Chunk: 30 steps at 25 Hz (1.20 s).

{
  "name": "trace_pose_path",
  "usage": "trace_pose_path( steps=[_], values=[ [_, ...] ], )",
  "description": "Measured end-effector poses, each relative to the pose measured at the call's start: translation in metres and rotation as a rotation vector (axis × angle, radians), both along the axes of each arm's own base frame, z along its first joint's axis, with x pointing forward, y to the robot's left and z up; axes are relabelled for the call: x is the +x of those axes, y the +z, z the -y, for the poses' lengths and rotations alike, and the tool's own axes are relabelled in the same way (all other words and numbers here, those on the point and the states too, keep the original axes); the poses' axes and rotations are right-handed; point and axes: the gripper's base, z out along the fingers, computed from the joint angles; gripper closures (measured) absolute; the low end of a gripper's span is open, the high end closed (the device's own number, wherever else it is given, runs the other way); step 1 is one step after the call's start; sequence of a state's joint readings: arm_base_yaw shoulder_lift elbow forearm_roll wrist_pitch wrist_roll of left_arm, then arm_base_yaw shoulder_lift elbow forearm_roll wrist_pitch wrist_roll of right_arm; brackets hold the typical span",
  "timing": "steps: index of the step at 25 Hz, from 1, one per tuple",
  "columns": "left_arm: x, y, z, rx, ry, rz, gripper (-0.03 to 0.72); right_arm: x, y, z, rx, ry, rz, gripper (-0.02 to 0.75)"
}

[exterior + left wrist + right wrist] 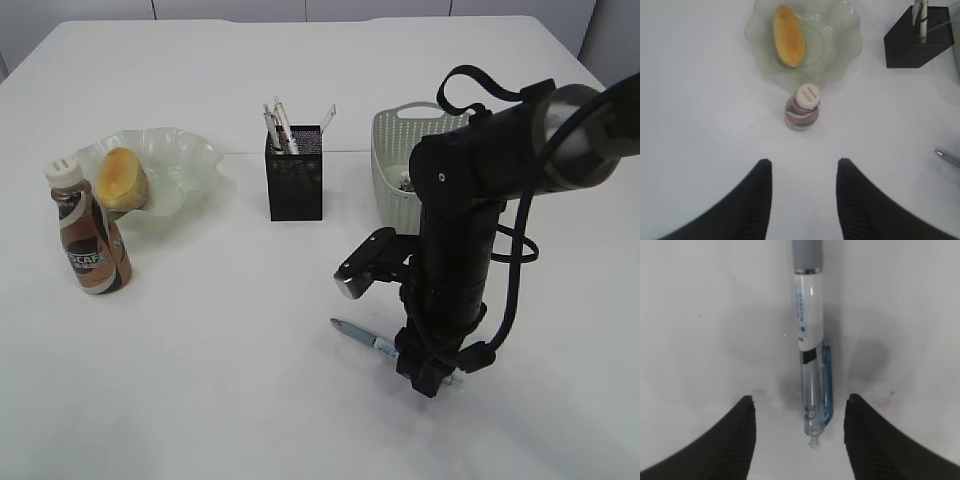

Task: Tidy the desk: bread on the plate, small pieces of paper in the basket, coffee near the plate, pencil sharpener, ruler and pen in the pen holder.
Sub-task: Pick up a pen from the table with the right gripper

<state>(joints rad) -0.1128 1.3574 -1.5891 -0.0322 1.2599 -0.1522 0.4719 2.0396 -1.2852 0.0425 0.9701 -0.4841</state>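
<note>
A white and blue pen lies on the table. My right gripper is low over its rear end, open, with the pen between the two fingers and not gripped. The bread lies on the pale green plate. The coffee bottle stands upright just in front of the plate. The black mesh pen holder holds pens and a ruler. My left gripper is open and empty, above the table short of the bottle. The pencil sharpener is not visible.
A pale green basket stands behind my right arm, with something small inside. The right arm hides part of the basket. The pen tip also shows at the right edge of the left wrist view.
</note>
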Motion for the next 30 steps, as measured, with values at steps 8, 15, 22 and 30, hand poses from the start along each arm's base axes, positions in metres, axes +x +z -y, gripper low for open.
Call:
trace_pose_path(
  steps=[8,15,22,30],
  values=[
    [0.0,0.0,0.0,0.0,0.0,0.0,0.37,0.003,-0.006,-0.001,-0.002,0.004,0.0,0.32],
    [0.0,0.0,0.0,0.0,0.0,0.0,0.37,0.003,-0.007,-0.001,-0.003,0.004,-0.001,0.32],
    [0.0,0.0,0.0,0.0,0.0,0.0,0.37,0.003,-0.007,-0.001,-0.004,0.007,-0.001,0.32],
    [0.0,0.0,0.0,0.0,0.0,0.0,0.37,0.003,-0.012,-0.001,-0.013,0.009,-0.012,0.32]
  ],
)
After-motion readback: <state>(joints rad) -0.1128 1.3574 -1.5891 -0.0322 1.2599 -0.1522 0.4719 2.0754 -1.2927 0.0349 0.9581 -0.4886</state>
